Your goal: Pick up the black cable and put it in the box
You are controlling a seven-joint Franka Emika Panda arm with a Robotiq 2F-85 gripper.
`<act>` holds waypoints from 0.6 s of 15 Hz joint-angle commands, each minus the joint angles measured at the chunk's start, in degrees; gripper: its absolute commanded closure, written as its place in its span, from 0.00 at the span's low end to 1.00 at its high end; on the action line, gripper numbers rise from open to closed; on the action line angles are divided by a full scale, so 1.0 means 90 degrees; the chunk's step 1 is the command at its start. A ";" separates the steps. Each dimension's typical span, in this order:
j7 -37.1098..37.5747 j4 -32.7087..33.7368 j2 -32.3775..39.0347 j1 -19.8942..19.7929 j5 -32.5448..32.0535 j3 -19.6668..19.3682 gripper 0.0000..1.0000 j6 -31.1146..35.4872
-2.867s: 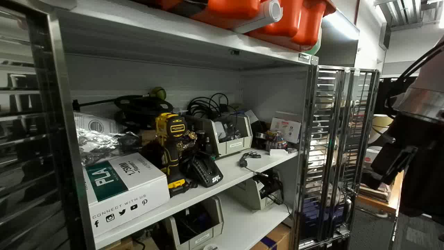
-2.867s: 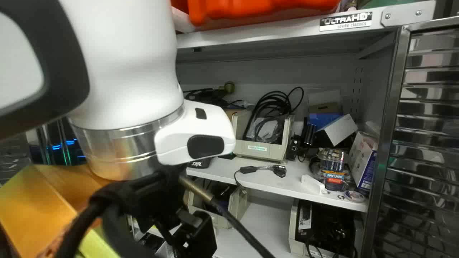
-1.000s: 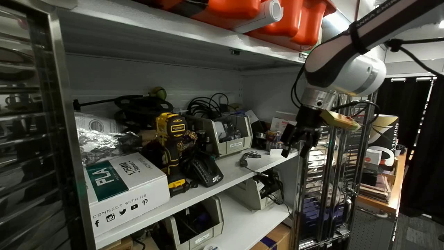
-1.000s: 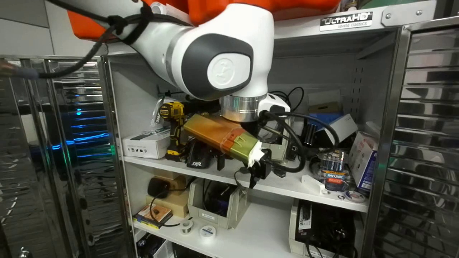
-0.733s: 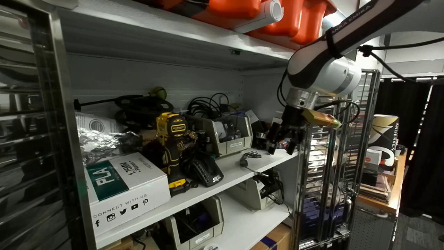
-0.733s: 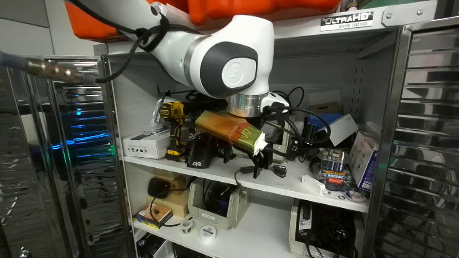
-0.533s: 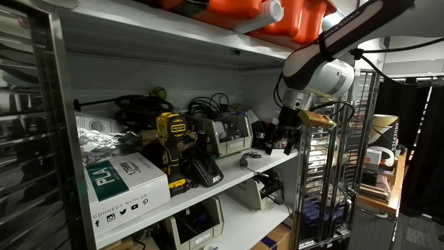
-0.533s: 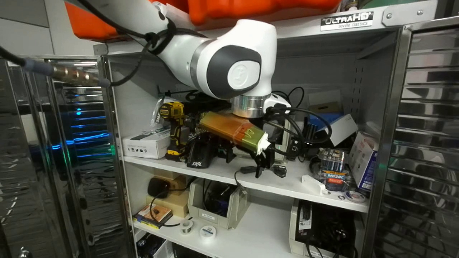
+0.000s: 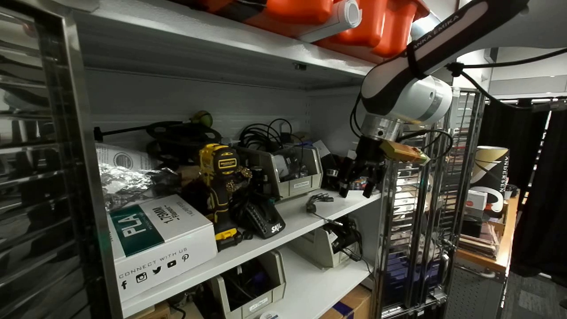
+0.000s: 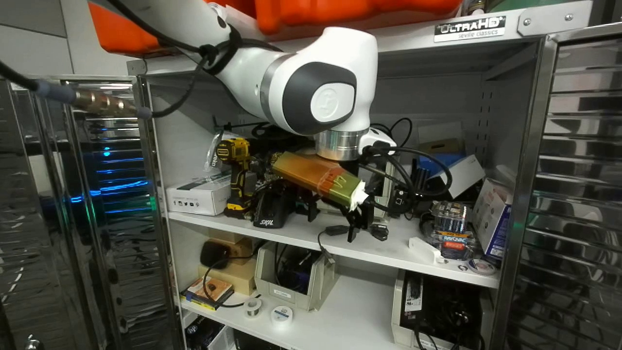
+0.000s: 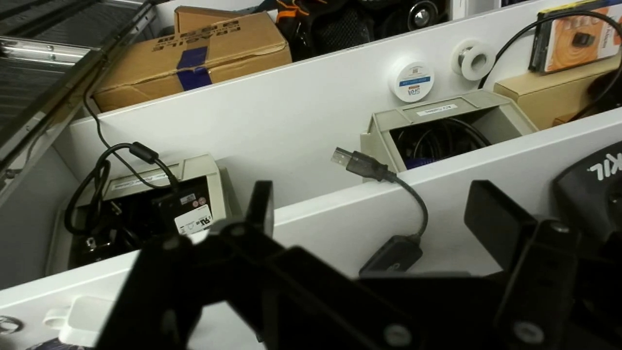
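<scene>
Fingers (image 11: 498,223) are spread wide on my feed, with the gripper (image 11: 371,194) hanging near the shelf (image 9: 296,215) and the black cable (image 11: 425,210) lying past the tips, clear of them but framed by the gap between them in the wrist view. In an exterior view its USB plug (image 10: 330,259) droops over that shelf's edge, lower than the gripper. There's an upper bin (image 9: 301,188) farther back than the gripper and a lower bin (image 10: 281,294) one level down, and honestly I can't tell which one the task means.

Yellow drill (image 9: 217,190), Rayovac batteries (image 10: 454,238).
</scene>
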 commanded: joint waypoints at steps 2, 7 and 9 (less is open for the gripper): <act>0.0190 0.0744 0.0568 -0.0149 0.0056 0.0224 0.00 0.0050; 0.0646 0.2146 0.1569 -0.0136 0.0017 0.0418 0.00 -0.0423; 0.0874 0.2674 0.1955 -0.0104 -0.0071 0.0510 0.00 -0.0720</act>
